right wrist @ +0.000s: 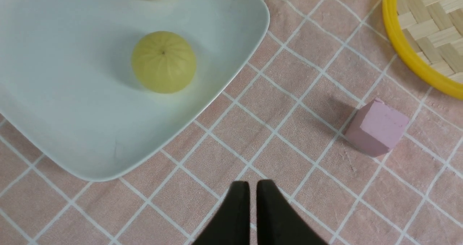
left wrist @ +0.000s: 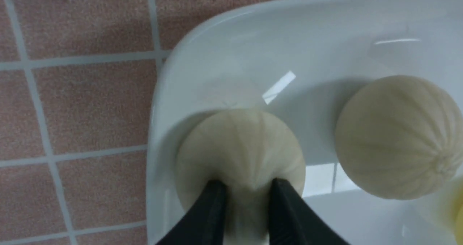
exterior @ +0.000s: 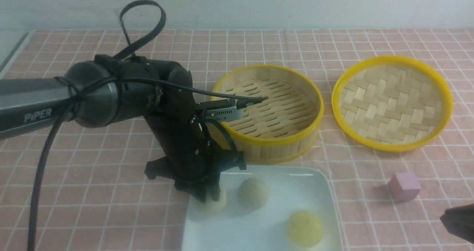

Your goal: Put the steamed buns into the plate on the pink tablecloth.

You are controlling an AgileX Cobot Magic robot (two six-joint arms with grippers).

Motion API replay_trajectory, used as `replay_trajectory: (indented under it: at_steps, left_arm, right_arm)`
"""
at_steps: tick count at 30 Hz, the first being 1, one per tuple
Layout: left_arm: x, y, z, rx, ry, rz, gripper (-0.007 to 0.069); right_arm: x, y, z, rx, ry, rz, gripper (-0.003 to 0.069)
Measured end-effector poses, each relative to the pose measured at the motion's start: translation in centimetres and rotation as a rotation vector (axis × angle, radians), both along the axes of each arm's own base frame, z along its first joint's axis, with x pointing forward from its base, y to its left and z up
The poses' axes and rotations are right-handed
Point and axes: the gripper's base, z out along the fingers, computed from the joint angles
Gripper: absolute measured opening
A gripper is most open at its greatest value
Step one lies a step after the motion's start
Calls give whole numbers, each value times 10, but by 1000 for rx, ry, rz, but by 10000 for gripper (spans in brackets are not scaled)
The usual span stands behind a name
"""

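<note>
Front view: steamed buns [exterior: 253, 193] on plate [exterior: 314, 174]

The tablecloth [exterior: 111, 191] was salmon pink with a thin white grid. The plate [exterior: 318, 191] was glossy white. The cream-beige buns [exterior: 253, 193] numbered two, the yellow-green bun [exterior: 306, 228] one.

In the front view the left gripper [exterior: 206, 197] covers the left side of one cream steamed bun [exterior: 220, 204] and the far left corner of the plate [exterior: 292, 178], whose near edge runs off the frame. Only a dark corner of the right gripper [exterior: 459, 221] shows. In the left wrist view the fingers [left wrist: 213, 212] are blurred and cut off, so whether they pinch that bun is unclear, and the yellow-green bun [left wrist: 460, 223] is a mere sliver
</note>
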Motion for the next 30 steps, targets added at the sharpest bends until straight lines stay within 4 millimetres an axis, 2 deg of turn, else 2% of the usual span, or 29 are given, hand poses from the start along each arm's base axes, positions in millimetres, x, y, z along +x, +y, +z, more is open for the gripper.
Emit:
replay_trajectory:
  at_steps: [5, 8, 11, 15, 20, 25, 30]
  left_arm:
    - [0, -2, 1, -24, 4, 15, 353]
    - [0, -3, 1, -31, 8, 20, 412]
    - [0, -4, 4, -35, 20, 17, 440]
    - [4, -7, 12, -47, 4, -2, 445]
    - [8, -10, 20, -65, -26, -23, 446]
    - [8, -10, 20, -64, -26, -33, 446]
    - [8, -10, 19, -63, -25, -33, 446]
  right_arm:
    - [-10, -2, 6, -17, 114, 3, 56]
    - [-22, -8, 20, 4, 145, -18, 53]
    - [-40, -19, 33, 58, 106, -64, 25]
    - [-56, -32, 39, 169, -14, -124, -12]
    - [-47, -29, 19, 360, -273, -144, -15]
    - [-32, -23, -9, 434, -427, -141, -14]
    - [-29, -23, -8, 433, -514, -123, -13]
